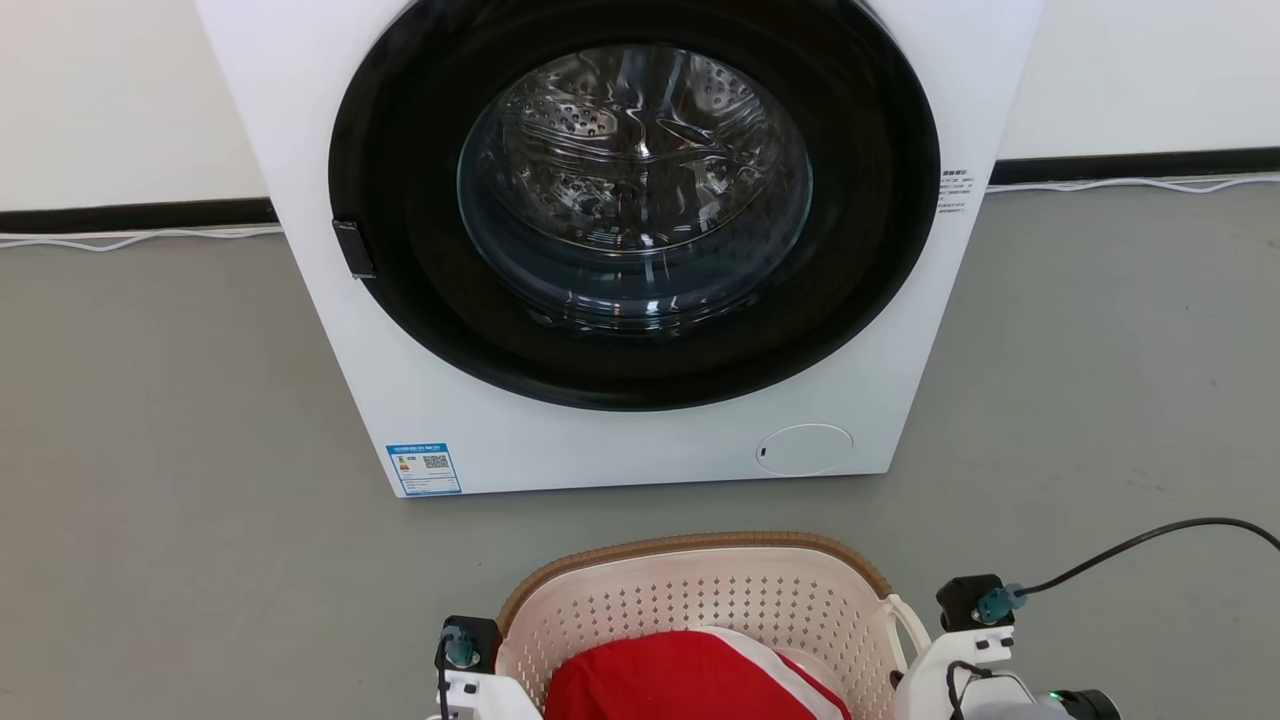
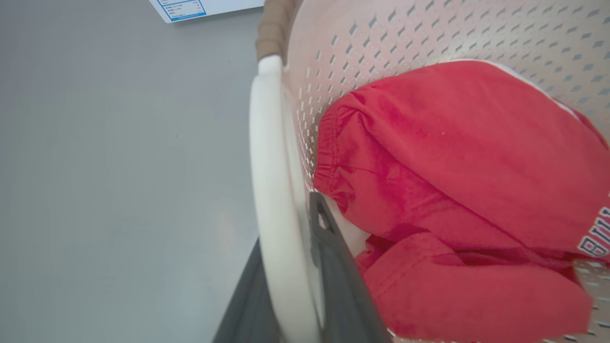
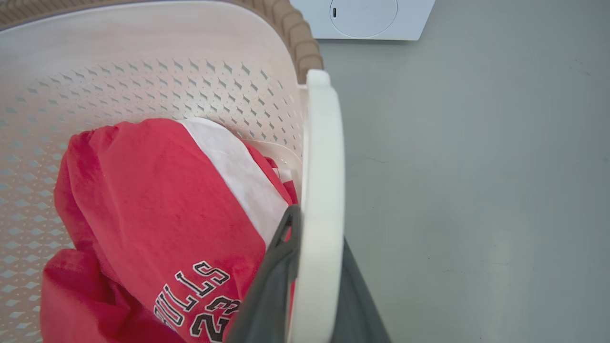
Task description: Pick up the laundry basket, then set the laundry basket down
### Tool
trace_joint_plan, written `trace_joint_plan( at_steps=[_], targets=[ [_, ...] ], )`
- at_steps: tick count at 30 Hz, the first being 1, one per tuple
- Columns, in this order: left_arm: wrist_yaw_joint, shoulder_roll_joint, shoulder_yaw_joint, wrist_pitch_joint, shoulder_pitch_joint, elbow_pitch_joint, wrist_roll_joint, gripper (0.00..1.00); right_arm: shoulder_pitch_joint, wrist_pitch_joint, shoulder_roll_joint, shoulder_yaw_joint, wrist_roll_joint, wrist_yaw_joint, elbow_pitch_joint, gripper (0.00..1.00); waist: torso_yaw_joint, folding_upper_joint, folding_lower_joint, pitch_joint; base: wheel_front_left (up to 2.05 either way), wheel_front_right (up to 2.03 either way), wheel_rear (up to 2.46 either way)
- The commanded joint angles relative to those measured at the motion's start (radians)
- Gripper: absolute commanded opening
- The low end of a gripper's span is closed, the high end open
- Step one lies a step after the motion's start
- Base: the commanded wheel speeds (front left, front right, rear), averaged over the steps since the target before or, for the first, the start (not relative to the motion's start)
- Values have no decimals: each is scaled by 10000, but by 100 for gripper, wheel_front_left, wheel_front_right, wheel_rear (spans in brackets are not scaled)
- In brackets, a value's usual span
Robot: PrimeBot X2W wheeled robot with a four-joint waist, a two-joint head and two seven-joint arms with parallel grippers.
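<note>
The laundry basket [image 1: 700, 595], cream and perforated with a brown woven-look rim [image 1: 690, 544], sits low in the head view in front of the washing machine. It holds a red jersey [image 1: 690, 680] with a white stripe. My left gripper [image 2: 286, 224] is shut on the basket's left loop handle [image 2: 267, 157], one dark finger on each side of it. My right gripper [image 3: 319, 228] clasps the right loop handle [image 3: 324, 143] the same way. I cannot tell whether the basket rests on the floor or hangs just above it.
The white washing machine [image 1: 620, 440] stands close behind the basket, its round dark door [image 1: 635, 190] closed. Grey floor [image 1: 160, 450] spreads out to both sides. A black cable [image 1: 1130, 545] arcs over the floor from my right wrist. A white cord [image 1: 130, 240] runs along the wall.
</note>
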Motion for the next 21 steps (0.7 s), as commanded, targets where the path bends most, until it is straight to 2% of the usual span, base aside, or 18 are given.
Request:
trace_joint_plan(
  at_steps=[1, 21],
  targets=[
    [-168, -39, 8, -111, -516, -97, 4, 0, -346, -269, 153, 193, 28, 75, -198, 0, 1, -1, 0, 14, 0, 0, 0],
    [-201, -39, -348, -385, -842, 143, -288, 0, -457, -584, 153, 443, 354, 75, -190, 0, 127, -1, 0, 586, 0, 0, 0]
  ],
)
